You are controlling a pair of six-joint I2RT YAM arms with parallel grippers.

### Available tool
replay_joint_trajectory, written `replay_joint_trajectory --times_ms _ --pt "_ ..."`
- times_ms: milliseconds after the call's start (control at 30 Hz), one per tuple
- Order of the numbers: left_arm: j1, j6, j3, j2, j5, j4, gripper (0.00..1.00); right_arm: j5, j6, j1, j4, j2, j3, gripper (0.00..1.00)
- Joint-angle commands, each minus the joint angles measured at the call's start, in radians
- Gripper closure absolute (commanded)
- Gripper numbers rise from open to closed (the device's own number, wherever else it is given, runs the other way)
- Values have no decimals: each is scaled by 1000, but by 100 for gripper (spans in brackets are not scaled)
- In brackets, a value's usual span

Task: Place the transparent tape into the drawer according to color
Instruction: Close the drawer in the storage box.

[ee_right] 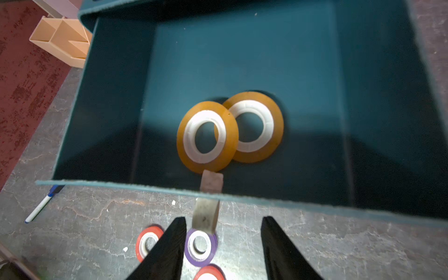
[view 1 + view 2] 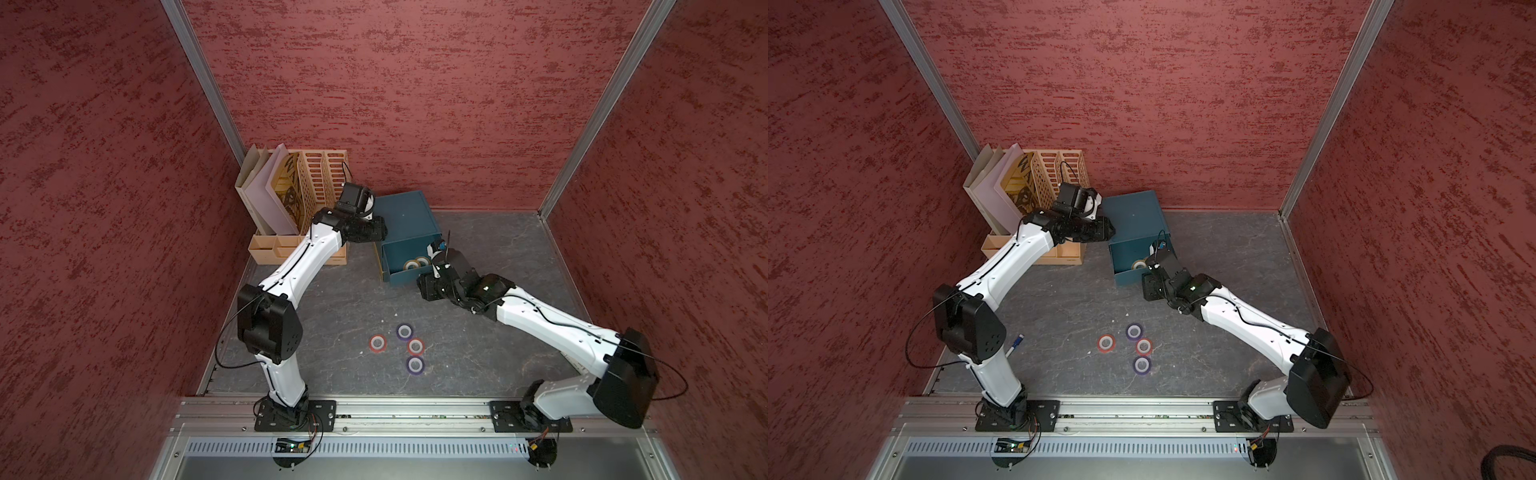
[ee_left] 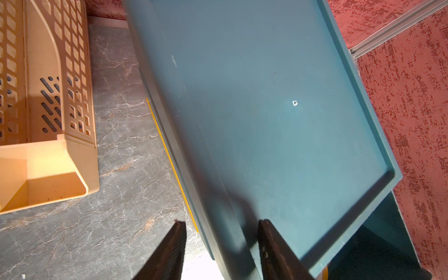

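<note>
Two orange rolls (image 1: 188, 140) in drawer (image 1: 109, 97); two red (image 2: 373, 343), two purple (image 2: 400, 331) outside.

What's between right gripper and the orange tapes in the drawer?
Right wrist view: the drawer's front wall and a pale strip crossing it separate the right gripper from the orange tapes.

Both top views look steeply down, sharing the whole worktop (image 2: 332, 299); wrist cameras sit close (left above cabinet (image 3: 266, 97), right facing drawer (image 1: 242, 60)).
</note>
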Motion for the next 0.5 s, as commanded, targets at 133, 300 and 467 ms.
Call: replay_joint_trajectory --times_ms 133,300,467 --pt "15 14 -2 12 7 -4 48 91 -38 15 200 14 -36 48" --pt "17 17 -5 10 16 -2 49 103 -72 17 287 42 -32 48" --pt "17 21 -9 10 27 0 49 110 -89 19 365 101 -28 48"
